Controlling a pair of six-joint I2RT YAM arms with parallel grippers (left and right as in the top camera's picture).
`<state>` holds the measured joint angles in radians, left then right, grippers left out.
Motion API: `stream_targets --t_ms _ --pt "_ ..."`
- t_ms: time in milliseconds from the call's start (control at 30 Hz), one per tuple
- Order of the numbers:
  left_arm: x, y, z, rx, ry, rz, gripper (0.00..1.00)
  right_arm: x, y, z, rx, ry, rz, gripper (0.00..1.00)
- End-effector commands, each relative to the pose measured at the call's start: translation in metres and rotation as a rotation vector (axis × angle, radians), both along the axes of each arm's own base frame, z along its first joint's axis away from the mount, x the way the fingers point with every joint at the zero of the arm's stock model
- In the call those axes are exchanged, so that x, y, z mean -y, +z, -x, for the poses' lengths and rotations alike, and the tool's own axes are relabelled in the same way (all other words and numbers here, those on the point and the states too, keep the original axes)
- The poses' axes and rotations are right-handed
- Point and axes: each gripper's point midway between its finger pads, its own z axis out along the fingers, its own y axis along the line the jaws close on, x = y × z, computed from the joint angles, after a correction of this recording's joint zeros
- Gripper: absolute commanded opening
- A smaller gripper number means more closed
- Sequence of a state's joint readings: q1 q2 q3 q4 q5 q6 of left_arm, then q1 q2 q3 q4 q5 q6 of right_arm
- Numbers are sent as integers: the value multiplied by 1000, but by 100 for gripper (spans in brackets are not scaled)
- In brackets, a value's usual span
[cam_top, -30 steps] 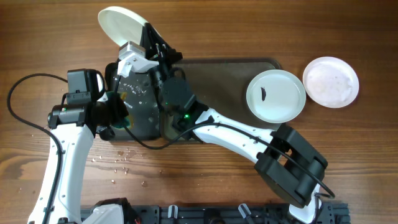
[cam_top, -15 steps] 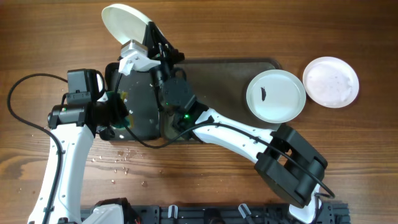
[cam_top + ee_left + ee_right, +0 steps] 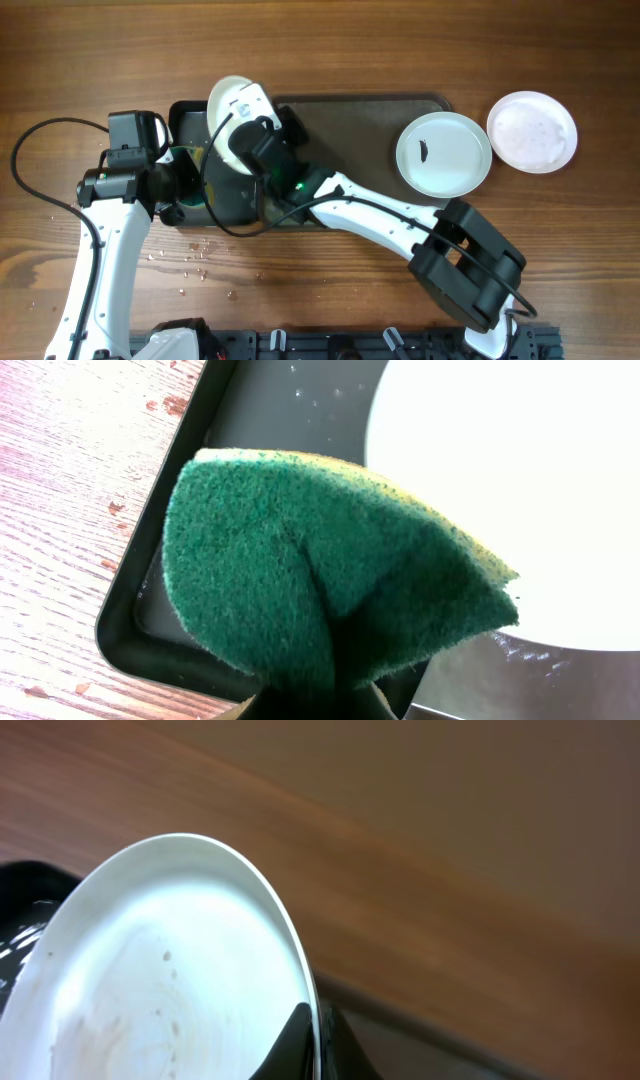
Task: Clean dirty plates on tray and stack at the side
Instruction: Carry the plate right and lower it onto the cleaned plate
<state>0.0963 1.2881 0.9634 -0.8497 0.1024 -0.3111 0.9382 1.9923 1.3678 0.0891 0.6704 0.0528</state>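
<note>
Right gripper (image 3: 312,1045) above tray (image 3: 365,108), tilted plate (image 3: 170,970) in grip.

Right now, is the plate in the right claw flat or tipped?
Tipped. The plate reads as an oval over the tray, its rim pinched in the right claw. Whether it touches the tray: cannot tell.

Your left arm (image 3: 105,250) and right arm (image 3: 375,222) are white links with black joint housings. A black cable (image 3: 30,140) loops left of the tray (image 3: 370,110); a green light (image 3: 297,186) glows over it.

White plate (image 3: 170,970), dark grey tray (image 3: 370,110) — green sponge (image 3: 300,560).
</note>
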Motion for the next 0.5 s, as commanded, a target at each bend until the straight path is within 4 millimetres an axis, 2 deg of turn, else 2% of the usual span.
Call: stream_targets --t_ms 0,133,233,267,300,333,400,433,467 --pt "-1 8 -2 32 -9 -8 4 -9 21 -7 -87 23 -295 4" --pt "-1 8 -2 32 -9 -8 4 11 68 -17 -90 78 -391 4" --pt "-1 8 -2 32 -9 -8 4 47 87 -26 -131 38 -446 4" --pt "-1 8 -2 32 -9 -8 4 63 87 -30 -152 -1 -455 4" --pt "-1 8 -2 32 -9 -8 4 93 85 -36 -185 -76 -454 4" --pt "-1 8 -2 32 -9 -8 4 114 81 -40 -207 -126 -444 4" --pt "-1 8 -2 32 -9 -8 4 150 72 -45 -253 -207 -432 4" --pt "-1 8 -2 33 -10 -8 4 188 64 -49 -310 -270 -433 5" --pt "-1 8 -2 33 -9 -8 4 207 60 -51 -339 -295 -442 4"
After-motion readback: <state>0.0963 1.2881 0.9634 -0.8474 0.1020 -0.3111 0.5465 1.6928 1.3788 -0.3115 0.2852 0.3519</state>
